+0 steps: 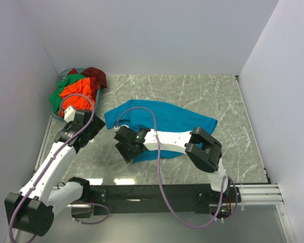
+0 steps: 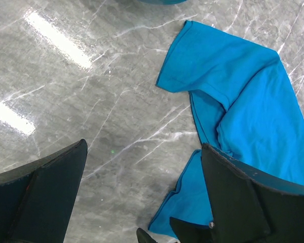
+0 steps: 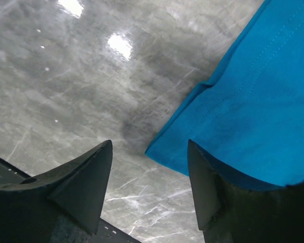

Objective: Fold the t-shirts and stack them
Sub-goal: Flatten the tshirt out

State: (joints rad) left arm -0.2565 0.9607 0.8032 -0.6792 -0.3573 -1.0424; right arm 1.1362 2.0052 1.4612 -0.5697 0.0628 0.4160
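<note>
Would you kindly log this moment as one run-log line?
teal-blue t-shirt on table; left gripper open; right gripper open over t-shirt edge; other t-shirts in basket

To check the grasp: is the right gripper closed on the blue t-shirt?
No, the right gripper hangs open over the blue t-shirt.

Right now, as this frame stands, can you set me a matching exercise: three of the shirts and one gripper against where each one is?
Things:
1. teal-blue t-shirt
2. orange t-shirt
3. dark red t-shirt
4. right gripper

Places or states:
A. far end of the pile in the basket
B. open, over the teal-blue t-shirt's hem
C. spread on the table
D. near side of the basket pile

Pairs: 1-C, 2-D, 3-A, 4-B.
</note>
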